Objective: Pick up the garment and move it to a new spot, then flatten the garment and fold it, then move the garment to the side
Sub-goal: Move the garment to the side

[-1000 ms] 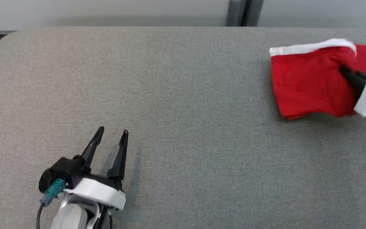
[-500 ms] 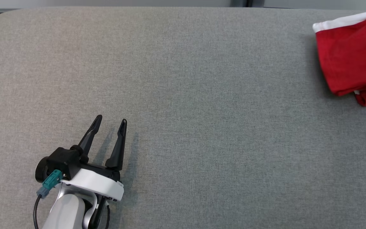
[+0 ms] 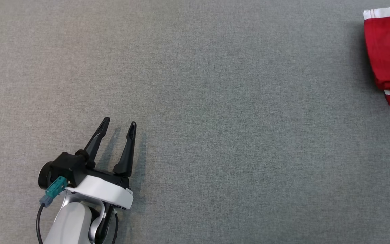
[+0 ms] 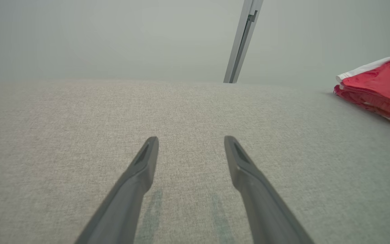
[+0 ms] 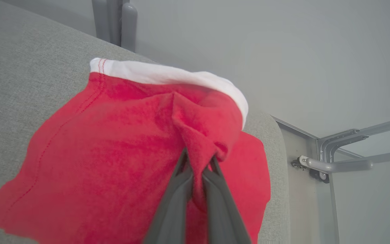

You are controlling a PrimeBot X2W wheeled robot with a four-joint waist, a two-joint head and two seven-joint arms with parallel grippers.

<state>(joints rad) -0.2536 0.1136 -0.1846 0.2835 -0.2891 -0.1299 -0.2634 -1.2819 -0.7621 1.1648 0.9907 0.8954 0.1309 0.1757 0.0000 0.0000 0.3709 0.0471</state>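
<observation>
Two left gripper (image 3: 119, 121) fingers (image 3: 126, 149) apart; right gripper (image 5: 198, 159) clamped on garment (image 5: 113, 152), white band (image 5: 168, 74) farthest

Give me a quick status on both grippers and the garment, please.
Left gripper open, over table. Right gripper shut on red garment. No obstacle seen.

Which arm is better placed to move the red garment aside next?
Right. The right gripper is shut on a fold of the garment. The left gripper stands open over the table, far from the garment.
</observation>
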